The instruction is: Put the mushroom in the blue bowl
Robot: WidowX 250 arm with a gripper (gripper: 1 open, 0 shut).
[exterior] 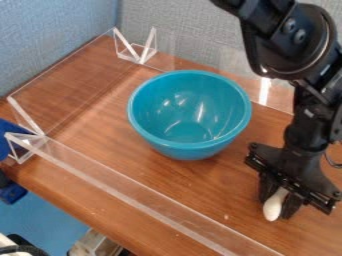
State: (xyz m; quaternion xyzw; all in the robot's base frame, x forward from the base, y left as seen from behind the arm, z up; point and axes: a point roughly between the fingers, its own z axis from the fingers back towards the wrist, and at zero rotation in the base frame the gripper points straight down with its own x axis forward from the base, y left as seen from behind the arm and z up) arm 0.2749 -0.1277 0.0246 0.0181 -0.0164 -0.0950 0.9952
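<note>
Mushroom [275, 205] first, since it is sitting nearest among the things I am handling: its pale stem is poking out low between the fingers of the hand [279, 198], and the cap is hidden from me. I am keeping the fingers drawn in and clamped on it, one to each side, presumably so that the small body is being squeezed evenly and is not rolling off. The hand is pointing downward, with the mushroom low at the wooden surface [167, 190]; whether it is touching the wood, I cannot tell from this angle.

I am judging this as the grasp itself, with the lift and the carry remaining. Since the fingers are covering much of the mushroom, I am trusting the grip only so far; a smooth little toy could be slipping out at the tips as it rises.

Farther off, the blue bowl [190, 112] is standing upright, its wide mouth facing up, which is suiting a drop from above. I am planning on raising the mushroom above the rim before swinging across, as a low path could be knocking the bowl. Beyond it, a white bracket [135, 48] is apparently propping the transparent panel near the grey wall [214, 25].
</note>
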